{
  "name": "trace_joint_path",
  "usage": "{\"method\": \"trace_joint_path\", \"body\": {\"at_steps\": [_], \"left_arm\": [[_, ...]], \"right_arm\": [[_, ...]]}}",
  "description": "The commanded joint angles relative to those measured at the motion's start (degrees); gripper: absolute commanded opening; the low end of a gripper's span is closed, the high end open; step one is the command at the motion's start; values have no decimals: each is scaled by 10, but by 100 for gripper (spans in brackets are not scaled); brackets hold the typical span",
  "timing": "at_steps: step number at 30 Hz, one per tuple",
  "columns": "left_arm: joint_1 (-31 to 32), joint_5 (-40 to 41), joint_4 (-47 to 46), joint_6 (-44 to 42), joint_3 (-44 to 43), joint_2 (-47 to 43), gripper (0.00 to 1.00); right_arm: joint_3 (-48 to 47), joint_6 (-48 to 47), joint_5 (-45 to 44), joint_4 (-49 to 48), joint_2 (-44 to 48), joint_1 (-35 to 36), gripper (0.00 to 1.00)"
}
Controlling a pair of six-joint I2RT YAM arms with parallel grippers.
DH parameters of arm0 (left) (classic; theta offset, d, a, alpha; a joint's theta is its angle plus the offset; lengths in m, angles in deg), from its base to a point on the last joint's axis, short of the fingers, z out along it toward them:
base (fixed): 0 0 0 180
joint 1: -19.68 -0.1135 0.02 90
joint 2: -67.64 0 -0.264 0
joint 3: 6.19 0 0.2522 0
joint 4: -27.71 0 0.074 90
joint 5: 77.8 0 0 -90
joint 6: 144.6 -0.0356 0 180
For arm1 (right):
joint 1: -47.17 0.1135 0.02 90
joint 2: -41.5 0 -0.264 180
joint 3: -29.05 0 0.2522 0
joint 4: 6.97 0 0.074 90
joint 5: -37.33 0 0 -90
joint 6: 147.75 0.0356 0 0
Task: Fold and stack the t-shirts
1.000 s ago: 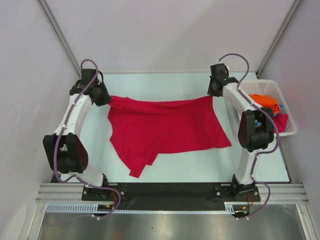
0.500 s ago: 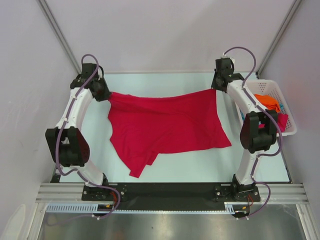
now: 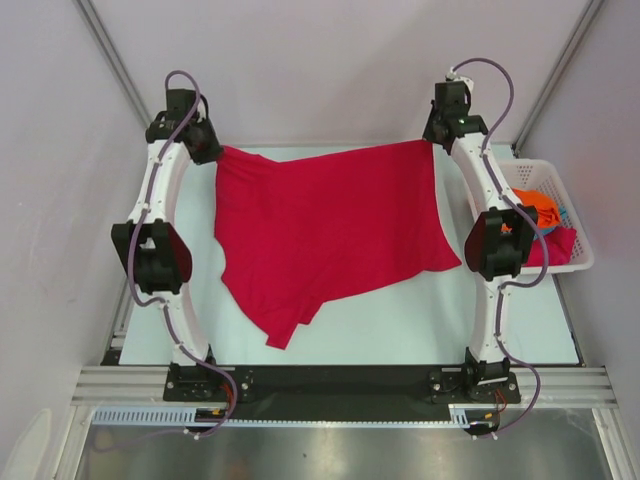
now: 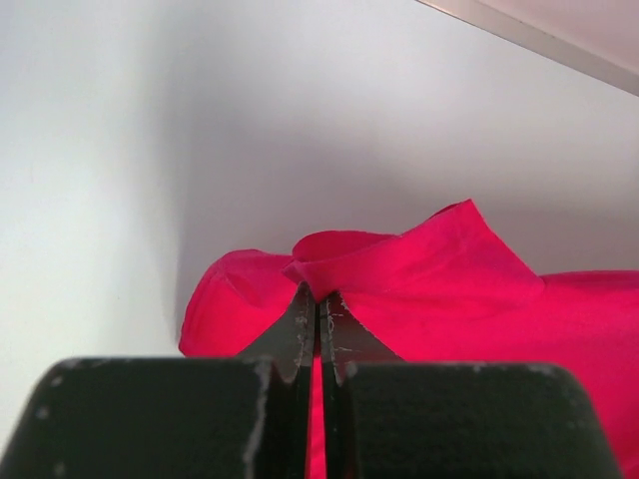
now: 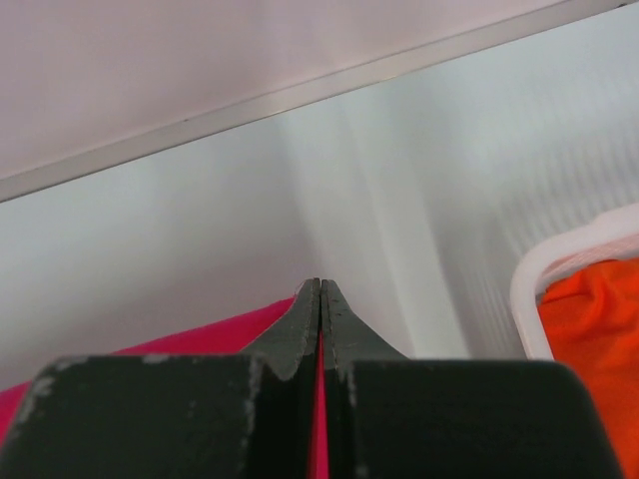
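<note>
**Crimson shirt stretched between two pinching claws**

Nearest the arm bases, a bare strip of the pale table (image 3: 400,325) lies in front of the crimson t-shirt (image 3: 330,235). The shirt's near part narrows to a crumpled point left of centre. The shirt lies spread across the middle of the table, between the two arms, and its far edge stretches from one claw to the other.

At the far left corner, the left gripper (image 3: 203,150) has its fingers pressed together on a fold of the red cloth. The wrist view shows the fabric bunched right at the tips. At the far right corner, the right gripper (image 3: 437,133) pinches the other corner the same way, with a sliver of red showing between its closed fingers.

To the right, just beside the right arm, the white basket (image 3: 578,262) holds an orange t-shirt (image 3: 533,203).
</note>
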Motion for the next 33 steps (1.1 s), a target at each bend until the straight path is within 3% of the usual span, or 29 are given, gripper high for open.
{"method": "trace_joint_path", "body": {"at_steps": [1, 10, 17, 25, 33], "left_arm": [[-15, 12, 1, -18, -48, 34, 0], [-17, 12, -34, -14, -9, 41, 0], [-16, 0, -125, 6, 188, -73, 0], [-14, -7, -160, 19, 328, -171, 0], [-11, -7, -170, 21, 416, -226, 0]], "right_arm": [[-43, -13, -2, 26, -26, -7, 0], [48, -7, 5, -10, 10, -5, 0], [192, -6, -8, -61, 88, -5, 0], [332, 11, -19, -101, 158, -7, 0], [361, 21, -11, -98, 159, -8, 0]]}}
